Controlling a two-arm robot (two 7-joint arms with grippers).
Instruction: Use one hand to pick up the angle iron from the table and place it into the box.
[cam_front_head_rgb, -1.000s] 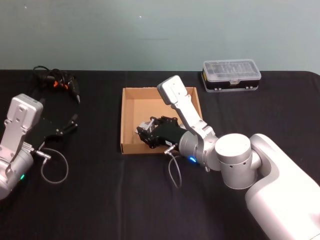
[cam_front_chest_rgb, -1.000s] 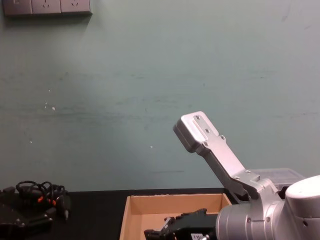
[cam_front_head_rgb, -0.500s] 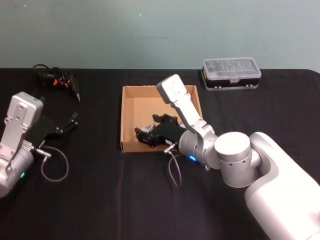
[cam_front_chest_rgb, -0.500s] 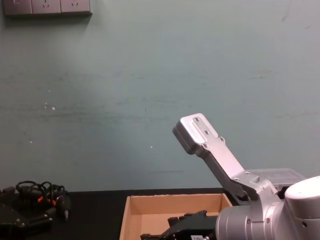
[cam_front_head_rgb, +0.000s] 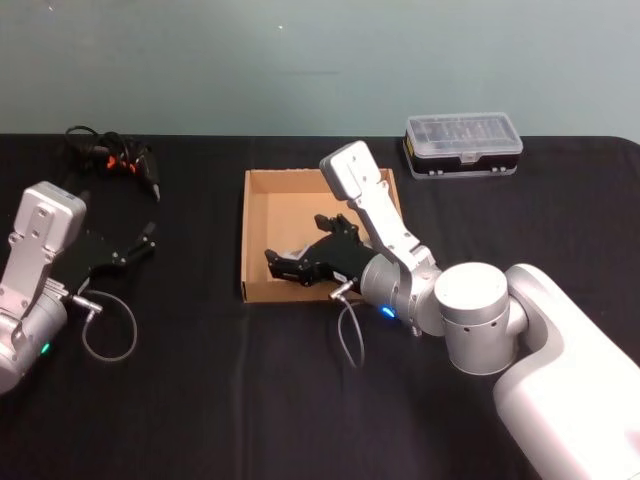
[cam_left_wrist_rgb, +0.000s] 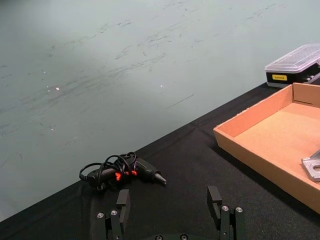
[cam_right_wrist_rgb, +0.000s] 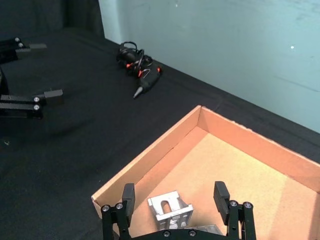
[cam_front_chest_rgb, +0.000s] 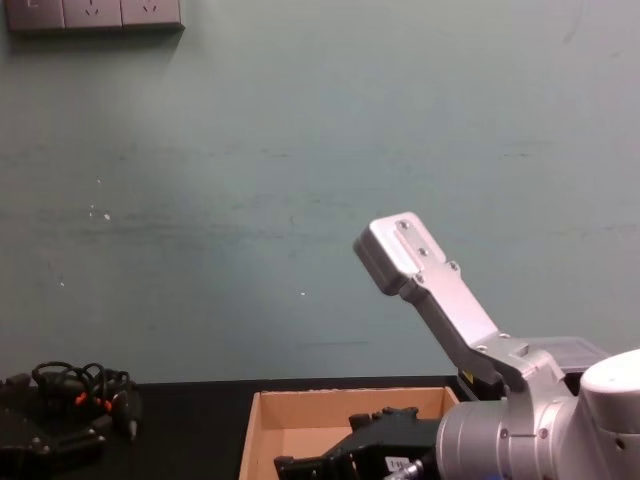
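The angle iron (cam_right_wrist_rgb: 169, 210) lies on the floor of the box (cam_right_wrist_rgb: 260, 145), in the near corner by the low front wall; in the left wrist view one end of it (cam_left_wrist_rgb: 313, 165) shows over the box wall (cam_left_wrist_rgb: 260, 157). The right gripper (cam_front_head_rgb: 290, 263) hangs over that corner with its 2 fingers (cam_right_wrist_rgb: 128, 196) spread wide, one on each side of the bracket and touching nothing. Judged from this, the part is already delivered and released.

Handling notes (a judgement from appearance only): the bracket is bare silver metal, rigid, slotted, probably dense for its bulk and smooth enough to slip. It will not crush or bend under the pads. A hold is best taken across the 2 outer faces of the upright flange, near the middle of its length, so it does not swing. The cardboard floor gives little, so a pick from above needs the fingertips to straddle the flange squarely.

The left gripper (cam_left_wrist_rgb: 170, 212) is parked over the table (cam_front_head_rgb: 200, 400) well left of the box, fingers spread, holding nothing.
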